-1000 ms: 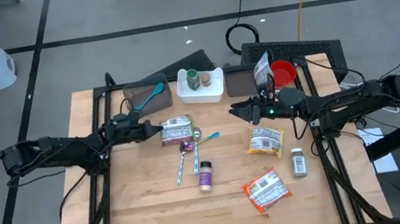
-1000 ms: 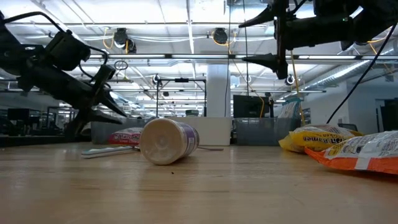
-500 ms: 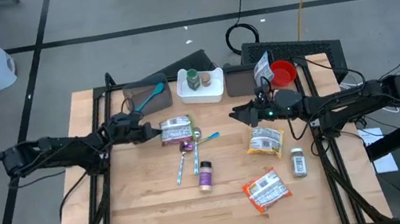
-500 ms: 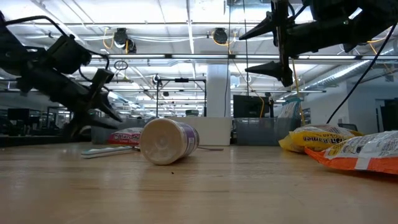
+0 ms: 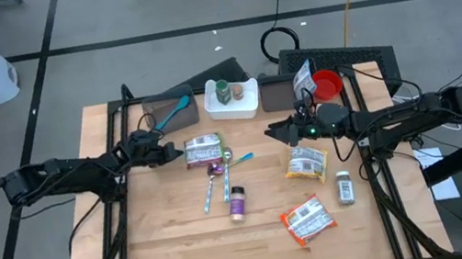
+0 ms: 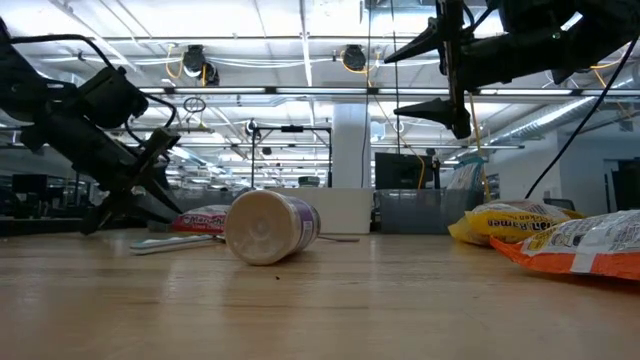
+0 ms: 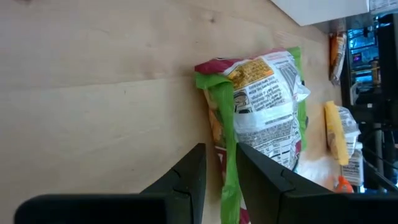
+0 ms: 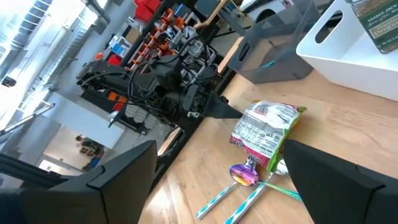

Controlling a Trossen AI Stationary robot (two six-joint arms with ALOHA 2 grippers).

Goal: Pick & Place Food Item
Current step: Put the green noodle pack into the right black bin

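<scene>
- The left pincer [image 7: 219, 169] sits low over the wooden table [image 5: 174, 241], its two dark fingers [image 7: 186, 174] drawn to a narrow gap with the green sealed edge of the crinkly green-and-white food packet [image 7: 261, 112] running between them. From the left wrist view I would say they straddle that edge; whether they are actually pinching it I cannot tell.
- That packet lies flat on the table just in front of the left pincer [image 5: 160, 152], near the middle of the back half, with the white plastic bin [image 5: 233, 98] behind it.
- A purple-bowled spoon [image 5: 217, 180] lies just beside the packet on its near side.
- I'd judge the packet light, soft and slippery: thin film that crumples and folds. A hold on the flat sealed seam looks safest, since the puffy middle would squash and slide.
- Its long axis runs across the table, left to right. The short sealed end faces the left pincer and the far end points toward the right arm.
- The right pincer [image 5: 273, 129] hangs above the table on the other side of the packet, fingers spread wide and empty, with a yellow snack bag [image 5: 305, 163] nearby.
</scene>
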